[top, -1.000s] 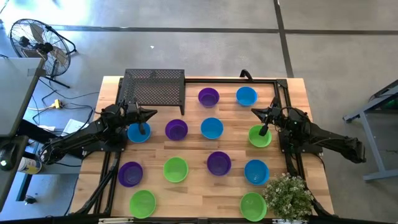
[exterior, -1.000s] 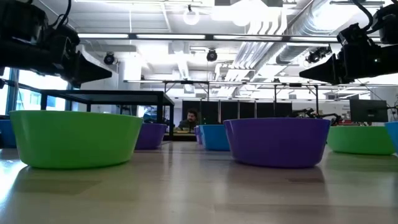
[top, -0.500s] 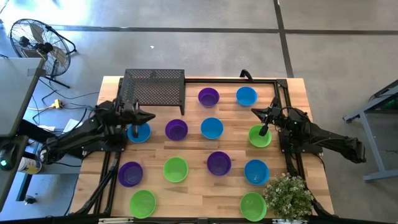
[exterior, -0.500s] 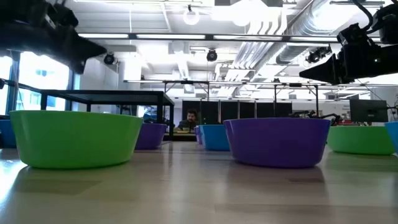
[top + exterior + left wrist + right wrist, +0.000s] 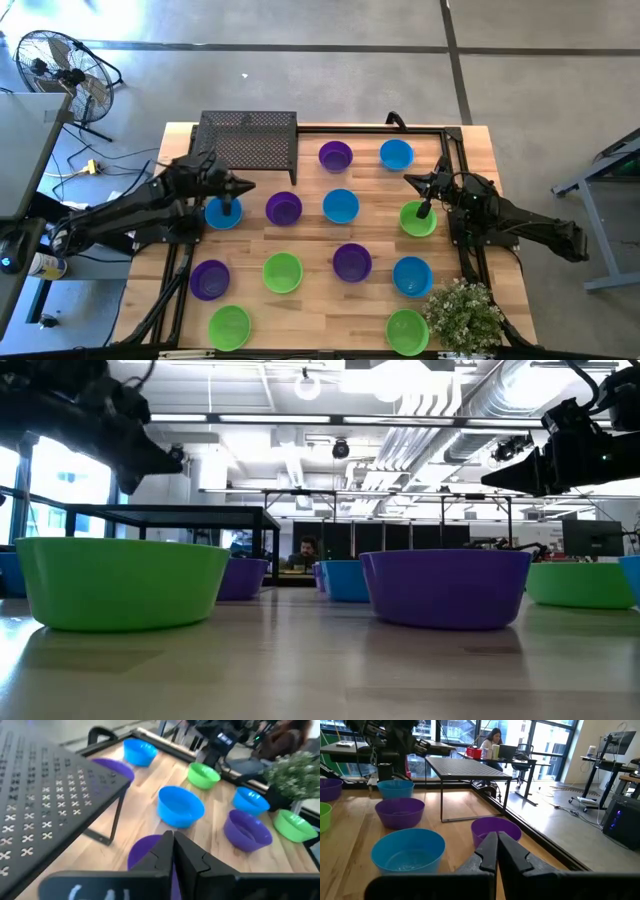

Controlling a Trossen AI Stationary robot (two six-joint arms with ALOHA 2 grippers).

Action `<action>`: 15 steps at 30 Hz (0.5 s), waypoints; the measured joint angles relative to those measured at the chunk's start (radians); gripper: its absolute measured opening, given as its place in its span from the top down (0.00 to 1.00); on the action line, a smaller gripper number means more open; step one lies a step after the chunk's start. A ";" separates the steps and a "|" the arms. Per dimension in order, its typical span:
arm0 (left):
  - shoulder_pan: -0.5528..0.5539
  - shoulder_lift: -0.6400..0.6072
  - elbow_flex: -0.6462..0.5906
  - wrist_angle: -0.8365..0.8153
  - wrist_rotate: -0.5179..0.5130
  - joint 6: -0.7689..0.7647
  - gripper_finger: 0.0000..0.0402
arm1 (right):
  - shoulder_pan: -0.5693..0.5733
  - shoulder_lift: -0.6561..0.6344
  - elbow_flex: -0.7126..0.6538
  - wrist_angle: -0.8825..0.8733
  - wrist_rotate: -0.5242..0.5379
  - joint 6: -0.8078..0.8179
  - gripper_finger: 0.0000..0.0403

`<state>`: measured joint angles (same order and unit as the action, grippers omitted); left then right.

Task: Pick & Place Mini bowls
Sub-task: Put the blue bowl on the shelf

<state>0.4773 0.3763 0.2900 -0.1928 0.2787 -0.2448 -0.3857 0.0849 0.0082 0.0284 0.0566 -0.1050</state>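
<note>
Several small glossy bowls sit upright on the wooden table, each on its base. In the high view they include a blue bowl (image 5: 222,212), a purple bowl (image 5: 284,208), a second blue bowl (image 5: 341,205) and a green bowl (image 5: 417,218). My left gripper (image 5: 246,184) hovers shut and holding nothing, above and just past the first blue bowl; its wrist view shows the shut fingertips (image 5: 172,836) before the purple bowl (image 5: 145,851). My right gripper (image 5: 407,179) hangs shut in the air beside the green bowl, its fingers (image 5: 496,836) level, pointing toward the table's left.
A black mesh rack (image 5: 248,138) stands at the far left of the table. A potted plant (image 5: 463,315) sits at the near right corner. More bowls fill the near rows, such as a purple one (image 5: 352,262) and a green one (image 5: 282,272). A person sits at a desk beyond the table (image 5: 307,550).
My left arm has lifted a little above the blue bowl, pulled slightly toward the table's left, then swung back toward the right, ending higher than a second ago. The right arm and all the bowls have kept still.
</note>
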 joint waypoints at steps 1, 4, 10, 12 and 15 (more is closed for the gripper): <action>0.000 0.021 0.004 0.000 0.000 0.000 0.99 | 0.000 0.000 0.000 0.000 0.000 0.000 1.00; 0.000 0.079 0.023 -0.007 -0.001 -0.005 1.00 | 0.000 0.000 0.000 0.000 0.000 0.000 1.00; -0.043 0.201 0.167 -0.237 -0.119 0.018 1.00 | 0.000 0.000 0.000 0.001 0.000 0.000 1.00; -0.090 0.253 0.235 -0.329 -0.190 0.025 1.00 | 0.000 0.000 0.000 0.001 0.000 0.000 1.00; -0.178 0.335 0.339 -0.455 -0.261 -0.034 1.00 | 0.000 0.000 0.000 0.001 0.000 0.000 1.00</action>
<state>0.2993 0.7117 0.6291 -0.6479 0.0176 -0.2792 -0.3855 0.0849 0.0086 0.0292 0.0566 -0.1051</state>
